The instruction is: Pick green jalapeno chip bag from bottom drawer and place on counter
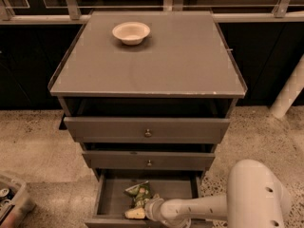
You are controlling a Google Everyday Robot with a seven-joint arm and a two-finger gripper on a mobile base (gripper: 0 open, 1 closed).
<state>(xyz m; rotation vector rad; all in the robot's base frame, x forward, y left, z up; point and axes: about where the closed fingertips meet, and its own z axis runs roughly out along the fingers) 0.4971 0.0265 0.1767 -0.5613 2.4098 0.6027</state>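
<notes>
Camera view has the gripper (pixel 136 213) low inside the bottom drawer (pixel 110 201), near its front edge. It is reached in from the right on the pale arm (pixel 199 208). Whether the gripper is spread, closed or already holding anything I cannot tell, since its tip shows only as a pale lump.

Just behind the gripper, toward the back of the drawer, lies the green jalapeno chip bag (pixel 139 192). It is crumpled on the drawer floor and seems to touch the tip or sit right against it. Bare grey floor lies to the left of the gripper.

The step in hand looks like the grasp. To do it well, the gripper should close on a raised fold of the foil rather than press the bag flat. It should also have a firm bite before lifting, because the wrinkly foil will likely slip.

Behind the gripper the middle drawer front (pixel 149 161) rises, and above that the upper drawer (pixel 147 129). So the lift ought to begin by drawing outward, toward the front, before rising.

High above and farther back is the counter (pixel 156 70). A white bowl (pixel 131 32) stands near its back, a little left of centre, so the open middle or right would be the safer place to set the bag.
</notes>
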